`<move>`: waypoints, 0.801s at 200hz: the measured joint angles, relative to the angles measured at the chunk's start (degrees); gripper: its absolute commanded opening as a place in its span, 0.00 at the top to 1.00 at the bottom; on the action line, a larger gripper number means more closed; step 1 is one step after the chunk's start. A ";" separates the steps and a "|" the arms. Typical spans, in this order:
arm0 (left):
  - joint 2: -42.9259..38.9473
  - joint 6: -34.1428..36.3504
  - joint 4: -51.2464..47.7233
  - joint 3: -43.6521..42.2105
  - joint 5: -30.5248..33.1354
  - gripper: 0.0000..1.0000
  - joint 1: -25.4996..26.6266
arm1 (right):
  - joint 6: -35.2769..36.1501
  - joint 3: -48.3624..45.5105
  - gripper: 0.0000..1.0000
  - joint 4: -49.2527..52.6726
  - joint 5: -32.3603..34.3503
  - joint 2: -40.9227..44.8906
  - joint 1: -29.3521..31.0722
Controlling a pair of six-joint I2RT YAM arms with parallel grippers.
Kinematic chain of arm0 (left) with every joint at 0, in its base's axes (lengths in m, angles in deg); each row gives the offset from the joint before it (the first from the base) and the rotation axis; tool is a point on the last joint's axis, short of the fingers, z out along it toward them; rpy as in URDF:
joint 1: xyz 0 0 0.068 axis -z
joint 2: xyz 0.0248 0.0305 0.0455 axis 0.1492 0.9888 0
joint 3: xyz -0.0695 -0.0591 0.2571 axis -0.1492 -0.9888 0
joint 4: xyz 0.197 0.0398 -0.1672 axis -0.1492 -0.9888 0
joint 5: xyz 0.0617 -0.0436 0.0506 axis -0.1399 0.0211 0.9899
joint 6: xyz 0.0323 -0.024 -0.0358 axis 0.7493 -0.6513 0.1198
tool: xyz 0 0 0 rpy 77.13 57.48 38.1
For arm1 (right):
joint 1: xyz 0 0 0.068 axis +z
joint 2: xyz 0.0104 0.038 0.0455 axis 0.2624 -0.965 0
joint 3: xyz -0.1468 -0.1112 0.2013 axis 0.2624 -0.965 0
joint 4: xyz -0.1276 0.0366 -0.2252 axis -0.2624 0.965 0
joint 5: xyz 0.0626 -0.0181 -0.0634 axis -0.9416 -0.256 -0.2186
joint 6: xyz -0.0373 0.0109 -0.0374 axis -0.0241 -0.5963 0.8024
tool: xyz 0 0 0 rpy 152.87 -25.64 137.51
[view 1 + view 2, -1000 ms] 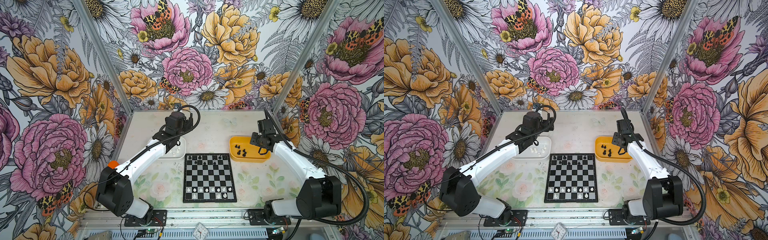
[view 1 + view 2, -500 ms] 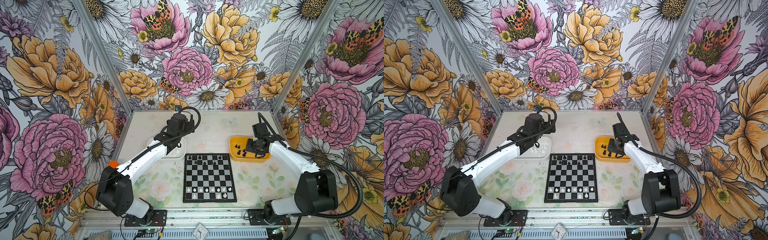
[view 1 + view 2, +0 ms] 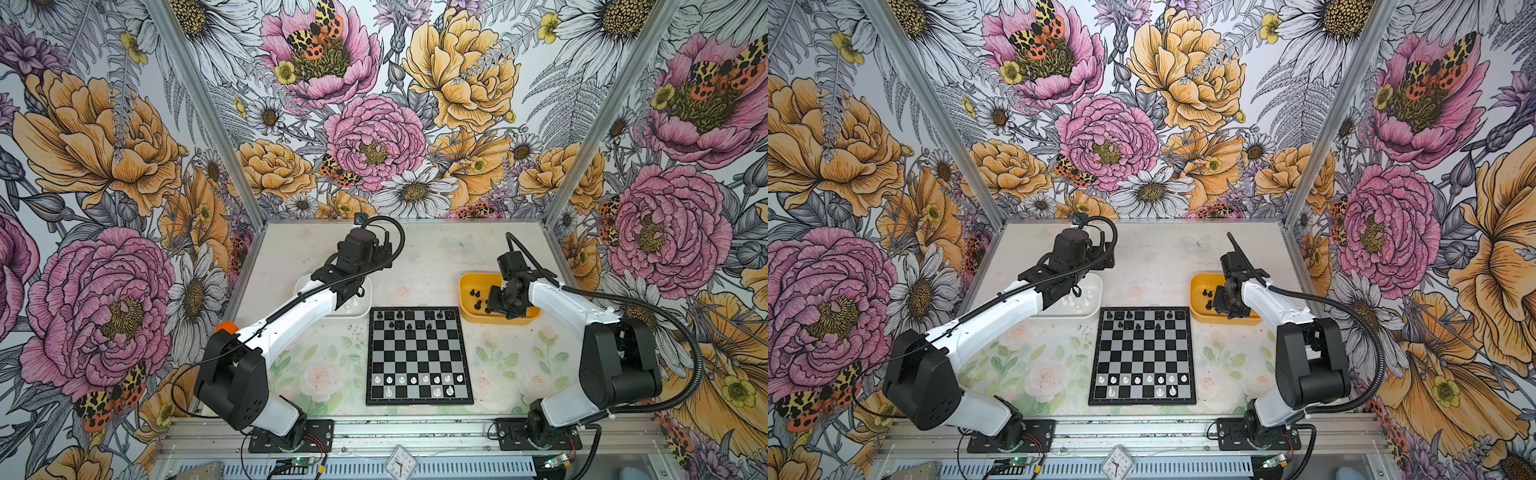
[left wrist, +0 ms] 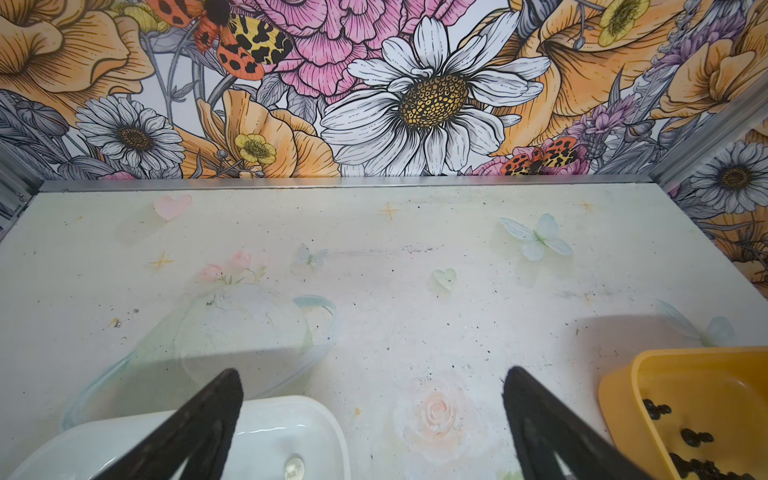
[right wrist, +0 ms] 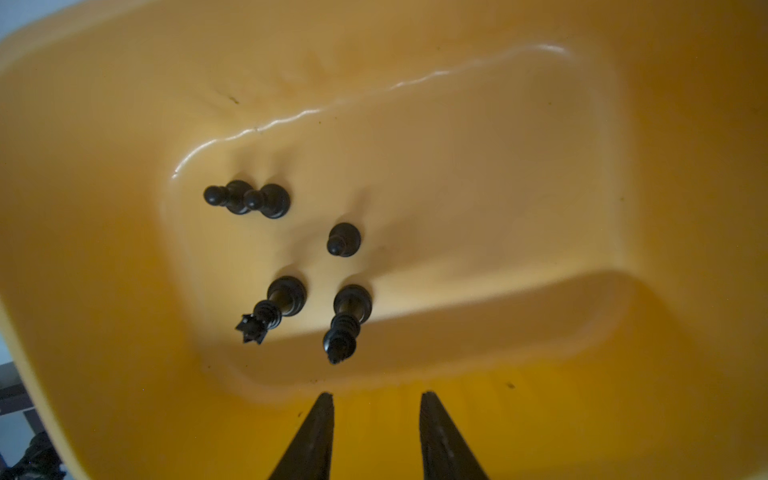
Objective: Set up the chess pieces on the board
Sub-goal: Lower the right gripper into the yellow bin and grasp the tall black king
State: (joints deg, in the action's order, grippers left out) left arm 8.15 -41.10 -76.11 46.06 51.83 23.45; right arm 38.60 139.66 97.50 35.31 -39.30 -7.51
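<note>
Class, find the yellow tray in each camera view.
In a top view: yellow tray right of the board's far edge.
In a top view: tray likewise.
Left wrist: tray cut off at an edge.
Right wrist: tray fills the picture.
Shared landmark: black chess pieces inside it.

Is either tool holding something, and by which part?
Nothing is held. The left tool is wide open; the right tool is empty above the yellow tray.

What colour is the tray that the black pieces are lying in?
The tray is plain yellow; the right wrist view shows it best.
</note>
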 measured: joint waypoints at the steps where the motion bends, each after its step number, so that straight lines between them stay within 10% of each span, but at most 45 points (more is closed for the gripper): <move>1: 0.00 0.00 0.00 0.00 0.00 0.01 0.00 | 0.02 0.11 0.63 -0.02 0.00 -0.09 0.00; 160: 0.00 0.02 -0.90 0.02 0.09 0.01 0.11 | 2.47 4.90 0.70 -0.02 0.15 -6.60 0.00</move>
State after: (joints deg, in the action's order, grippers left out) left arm 8.15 -41.08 -77.00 46.09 51.92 23.56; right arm 41.07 144.56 97.48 35.46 -45.90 -7.51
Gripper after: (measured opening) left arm 0.989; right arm 0.308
